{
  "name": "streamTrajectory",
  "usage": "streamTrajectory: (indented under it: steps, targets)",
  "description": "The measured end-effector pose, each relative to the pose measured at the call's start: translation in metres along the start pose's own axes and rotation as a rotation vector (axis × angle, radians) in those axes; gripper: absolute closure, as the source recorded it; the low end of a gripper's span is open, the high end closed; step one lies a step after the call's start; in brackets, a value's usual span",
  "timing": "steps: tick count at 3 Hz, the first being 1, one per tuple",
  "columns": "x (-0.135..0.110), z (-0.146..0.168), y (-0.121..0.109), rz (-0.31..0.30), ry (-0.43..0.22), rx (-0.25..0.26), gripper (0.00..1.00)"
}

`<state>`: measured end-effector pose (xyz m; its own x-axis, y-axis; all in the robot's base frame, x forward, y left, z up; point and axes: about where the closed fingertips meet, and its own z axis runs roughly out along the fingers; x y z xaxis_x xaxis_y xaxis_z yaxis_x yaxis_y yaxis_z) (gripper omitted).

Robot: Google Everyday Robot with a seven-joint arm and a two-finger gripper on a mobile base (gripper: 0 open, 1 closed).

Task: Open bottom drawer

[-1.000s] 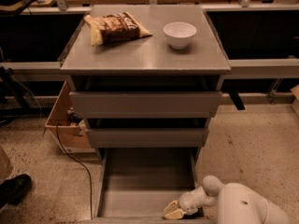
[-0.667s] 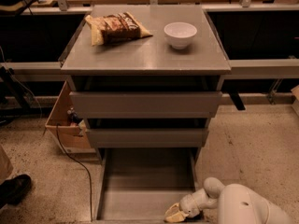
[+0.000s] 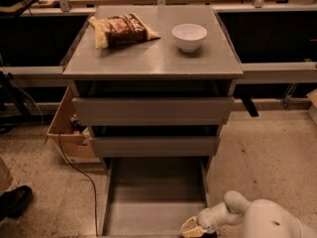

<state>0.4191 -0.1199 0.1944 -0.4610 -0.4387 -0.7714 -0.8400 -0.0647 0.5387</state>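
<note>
Gripper [image 3: 192,227] first: it's the tan tip on the end of the chunky white arm [image 3: 233,209], way down at the bottom edge of the view. It sits right at the front right corner of the plain flat grey handle-less bottom drawer [image 3: 153,202]. Honestly can't tell if it's clamped on the drawer's edge or just parked against it; the front lip runs off the frame right there.

The key bit is that the drawer lies to the left of the claw and back toward the cabinet. Its long axis runs front-to-back, straight out from under the mid-sized grey drawer front [image 3: 154,146]. Any more travel would go along that line, away from the cabinet. There's only one arm, so no choice there.

The drawer itself stands well out. You can see most of its shallow grey tray floor and both side rails, and nothing inside. It's the narrowest of the three, and the tall grey top drawer front [image 3: 152,110] is noticeably wider. I'd call the task pretty much done.

On the grey cabinet top [image 3: 153,63] sit a crinkly brown snack bag [image 3: 123,29] and a small white bowl [image 3: 189,36].
</note>
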Motion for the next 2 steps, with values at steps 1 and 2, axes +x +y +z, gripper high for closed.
streamTrajectory:
  steps: [1,2]
  targets:
    - [-0.016,-0.028,0.004,-0.104,-0.067,0.032,1.0]
    - [-0.035,-0.05,0.005,-0.194,-0.118,0.045,1.0]
